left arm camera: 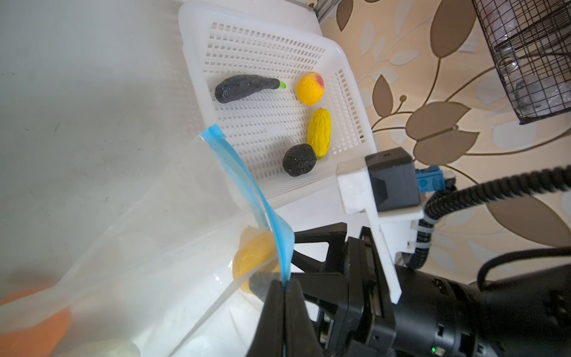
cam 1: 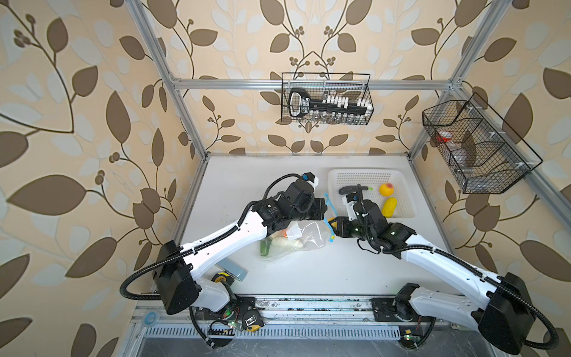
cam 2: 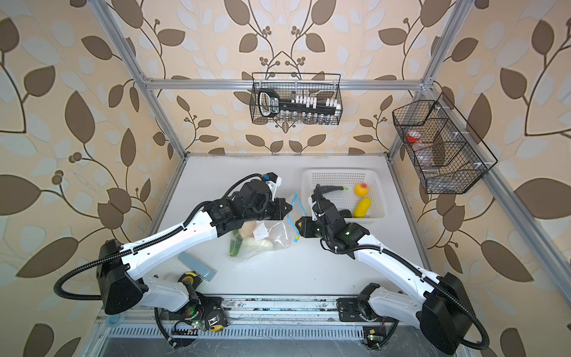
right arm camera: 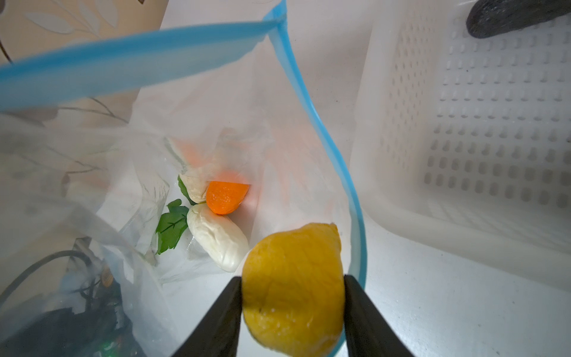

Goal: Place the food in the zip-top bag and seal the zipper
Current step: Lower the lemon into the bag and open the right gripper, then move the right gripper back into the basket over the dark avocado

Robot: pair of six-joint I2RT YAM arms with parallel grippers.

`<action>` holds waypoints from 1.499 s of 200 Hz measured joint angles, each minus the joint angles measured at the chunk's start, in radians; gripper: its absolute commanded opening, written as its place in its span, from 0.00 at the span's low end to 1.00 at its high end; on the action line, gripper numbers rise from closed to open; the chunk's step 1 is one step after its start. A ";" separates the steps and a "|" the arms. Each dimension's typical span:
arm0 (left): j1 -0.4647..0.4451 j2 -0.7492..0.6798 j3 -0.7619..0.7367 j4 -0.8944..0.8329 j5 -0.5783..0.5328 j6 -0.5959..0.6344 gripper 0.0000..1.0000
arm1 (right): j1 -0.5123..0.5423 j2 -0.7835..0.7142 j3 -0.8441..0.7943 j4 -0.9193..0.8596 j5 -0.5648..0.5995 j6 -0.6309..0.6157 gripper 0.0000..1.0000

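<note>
Two grips, left fingers (left arm camera: 275, 309) pinched on zipper (left arm camera: 247, 182), right fingers (right arm camera: 224, 318) clamped on lemon (right arm camera: 293, 293) at zip-top bag (left arm camera: 148, 235) mouth

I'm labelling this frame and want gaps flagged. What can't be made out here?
- Lemon in right gripper: underside cut off by right wrist view's edge.
- Round dark piece: mostly hidden by right arm in both top views.
- Side wire basket: contents too small in top views.
</note>
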 measured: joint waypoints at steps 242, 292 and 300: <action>0.000 0.000 0.000 0.002 0.000 -0.005 0.00 | 0.000 -0.015 0.018 -0.023 0.016 0.000 0.62; 0.000 0.000 0.000 0.010 0.000 -0.007 0.00 | -0.079 -0.015 0.102 -0.072 0.028 -0.021 0.61; 0.000 -0.001 -0.001 0.011 0.000 -0.007 0.00 | -0.102 -0.014 0.116 -0.087 0.031 -0.028 0.61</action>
